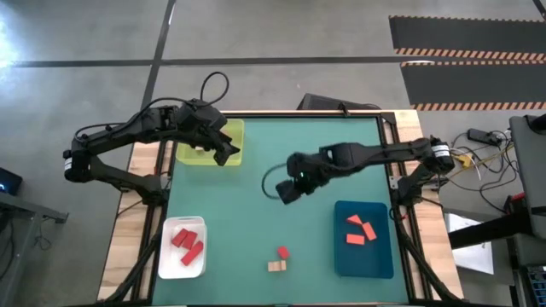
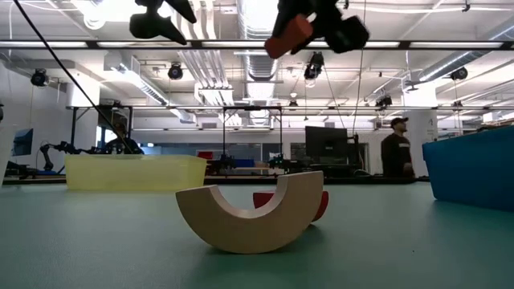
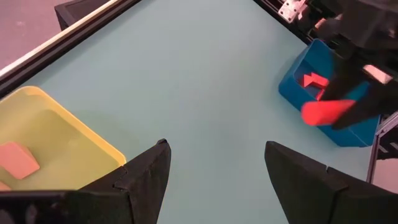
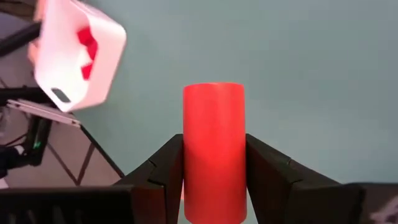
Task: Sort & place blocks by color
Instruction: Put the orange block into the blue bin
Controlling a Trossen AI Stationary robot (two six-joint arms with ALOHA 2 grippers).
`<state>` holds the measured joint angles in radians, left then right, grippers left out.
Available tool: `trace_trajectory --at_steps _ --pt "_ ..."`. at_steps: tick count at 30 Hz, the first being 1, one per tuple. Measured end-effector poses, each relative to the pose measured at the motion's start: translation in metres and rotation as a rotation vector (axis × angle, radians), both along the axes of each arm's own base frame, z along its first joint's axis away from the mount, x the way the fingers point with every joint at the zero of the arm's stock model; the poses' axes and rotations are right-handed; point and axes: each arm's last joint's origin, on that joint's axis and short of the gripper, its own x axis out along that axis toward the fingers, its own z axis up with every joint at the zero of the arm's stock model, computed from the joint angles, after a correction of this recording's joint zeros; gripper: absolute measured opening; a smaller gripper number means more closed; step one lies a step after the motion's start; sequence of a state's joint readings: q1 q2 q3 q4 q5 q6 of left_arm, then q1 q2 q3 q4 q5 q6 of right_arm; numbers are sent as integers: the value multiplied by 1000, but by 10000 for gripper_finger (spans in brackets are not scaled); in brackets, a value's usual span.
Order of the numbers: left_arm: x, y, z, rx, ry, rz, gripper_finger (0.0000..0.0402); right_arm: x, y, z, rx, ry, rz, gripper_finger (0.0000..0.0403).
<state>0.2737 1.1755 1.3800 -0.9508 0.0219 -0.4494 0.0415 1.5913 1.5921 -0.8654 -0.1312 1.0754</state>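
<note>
- No brand, label or readable writing shows on the blocks, the trays or the arms.
- The red cylinder [image 4: 213,152] is smooth, round-sided and orange-red; it stands clamped between the two dark fingers of the right hand [image 1: 291,189], which is held up over the middle of the green surface [image 1: 281,217], well clear of it.
- In the low view the same cylinder [image 2: 289,34] hangs high above the surface, tilted in that hand.
- The left hand [image 3: 214,180] hovers with its fingers spread wide and nothing between them, over the near edge of the yellow-green tray [image 1: 230,132] at the far left of the surface.
- At least two salmon blocks lie flat in the yellow-green tray.
- A tan arch block [image 2: 253,213] rests on its curved back near the front edge of the surface, with a small red block [image 1: 282,252] just behind it, touching or nearly so.
- The white tray [image 1: 202,223] at the front left holds several deep red pieces.
- The blue tray [image 1: 341,256] at the front right holds a few orange-red pieces.
- The green surface sits in a pale wooden frame on a grey concrete floor.
- Beyond it lies a large workshop with ceiling pipes, strip lights and monitors; a person [image 2: 397,156] stands in the background.
</note>
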Motion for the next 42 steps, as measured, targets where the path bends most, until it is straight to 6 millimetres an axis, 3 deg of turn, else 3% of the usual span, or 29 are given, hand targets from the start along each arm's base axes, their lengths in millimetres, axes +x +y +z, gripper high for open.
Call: trace_trajectory --at_steps 10,20,31,42 --pt "0 0 0 30 7 -29 244 -20 67 -6 68 163 -109 129" --pt "0 0 0 49 12 -47 244 -58 120 -13 94 392 -189 130" --pt "0 0 0 67 17 -64 244 -92 159 -16 106 539 -256 130" --pt "0 0 0 68 17 -66 244 -109 170 -32 63 637 -285 130"
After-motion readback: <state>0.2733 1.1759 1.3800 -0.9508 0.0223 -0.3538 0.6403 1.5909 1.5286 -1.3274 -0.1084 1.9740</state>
